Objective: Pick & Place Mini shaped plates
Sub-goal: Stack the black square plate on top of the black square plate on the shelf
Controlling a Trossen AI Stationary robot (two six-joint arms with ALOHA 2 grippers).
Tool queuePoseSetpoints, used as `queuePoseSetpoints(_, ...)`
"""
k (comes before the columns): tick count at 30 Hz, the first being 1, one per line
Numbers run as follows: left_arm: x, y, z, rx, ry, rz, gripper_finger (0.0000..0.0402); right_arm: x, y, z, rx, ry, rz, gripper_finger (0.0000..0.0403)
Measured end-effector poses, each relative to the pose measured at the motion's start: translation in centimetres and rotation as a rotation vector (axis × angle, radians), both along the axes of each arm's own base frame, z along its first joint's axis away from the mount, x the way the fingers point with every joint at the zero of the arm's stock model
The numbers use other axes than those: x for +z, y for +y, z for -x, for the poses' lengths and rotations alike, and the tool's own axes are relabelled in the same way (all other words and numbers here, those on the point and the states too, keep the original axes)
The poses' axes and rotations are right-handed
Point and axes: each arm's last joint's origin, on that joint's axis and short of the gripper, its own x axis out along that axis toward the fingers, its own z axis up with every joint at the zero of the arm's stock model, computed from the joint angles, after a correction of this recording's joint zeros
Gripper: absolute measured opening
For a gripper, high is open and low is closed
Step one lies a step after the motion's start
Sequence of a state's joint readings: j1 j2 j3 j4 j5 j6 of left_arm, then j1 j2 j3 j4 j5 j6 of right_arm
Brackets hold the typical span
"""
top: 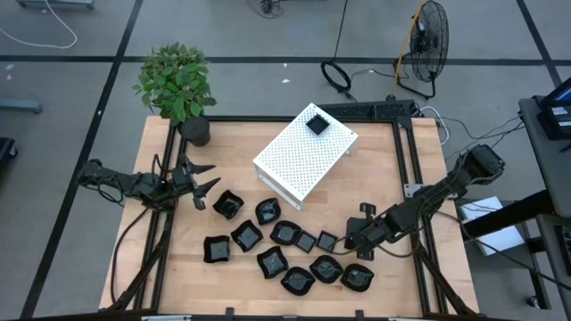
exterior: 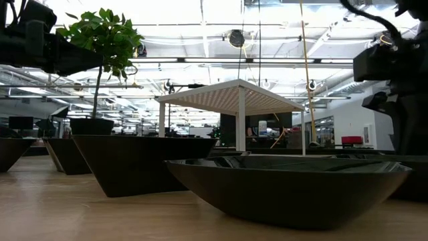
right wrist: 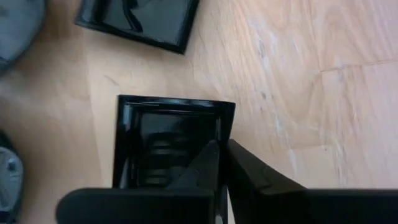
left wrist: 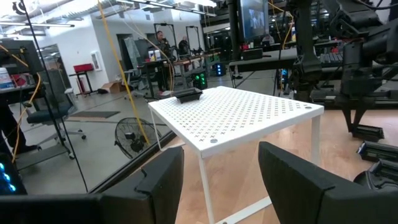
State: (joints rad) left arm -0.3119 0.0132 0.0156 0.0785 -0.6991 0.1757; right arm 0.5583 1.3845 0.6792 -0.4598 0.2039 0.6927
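Observation:
Several mini shaped plates, glossy black, lie in a cluster [top: 272,245] on the near half of the wooden table. One small plate [top: 317,123] sits on top of the white perforated box [top: 303,156]. My right gripper [top: 351,239] slants down at the cluster's right end, shut on a small square plate [right wrist: 165,146]. A second square plate [right wrist: 140,22] lies just beyond it. My left gripper [top: 203,178] waits open and level at the table's left, facing the box [left wrist: 236,115]. My right gripper pinches the square plate's rim [right wrist: 226,127] on the side toward the white box, one finger [right wrist: 202,163] inside the dish and one [right wrist: 255,177] outside. The fingers slant down from the right. The plate looks flat on the wood.
A potted plant [top: 178,85] stands at the far left corner. Black frame rails [top: 406,169] run along the table's sides. Bare wood lies to the right of the held plate [right wrist: 311,93]. In the low view a wide plate [exterior: 287,187] fills the foreground.

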Motion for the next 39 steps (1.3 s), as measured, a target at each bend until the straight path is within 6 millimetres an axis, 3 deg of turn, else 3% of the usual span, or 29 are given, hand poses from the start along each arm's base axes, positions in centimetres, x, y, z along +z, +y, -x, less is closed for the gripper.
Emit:
queuePoseSetpoints(12,0.0,0.0,0.0,0.001,0.0,0.0,0.0212,3.2,-0.8,0.6,0.031,-0.14,-0.062,0.0)
queuePoseSetpoints(22,0.0,0.0,0.0,0.0,-0.001,0.0,0.0212,7.4,-3.5,0.1,0.031,-0.42,-0.144,0.0)
queuePoseSetpoints(28,0.0,0.0,0.0,0.0,0.0,0.0,0.0212,10.6,-7.0,-1.2,0.028,-0.627,-0.228,0.0)
queuePoseSetpoints(33,0.0,0.0,0.0,0.0,0.0,0.0,0.0212,15.5,-11.1,-2.9,0.02,-0.736,-0.209,0.0)
queuePoseSetpoints(39,0.0,0.0,0.0,0.0,-0.001,0.0,0.0212,20.7,-16.7,-6.1,-0.035,-0.724,-0.173,0.0)
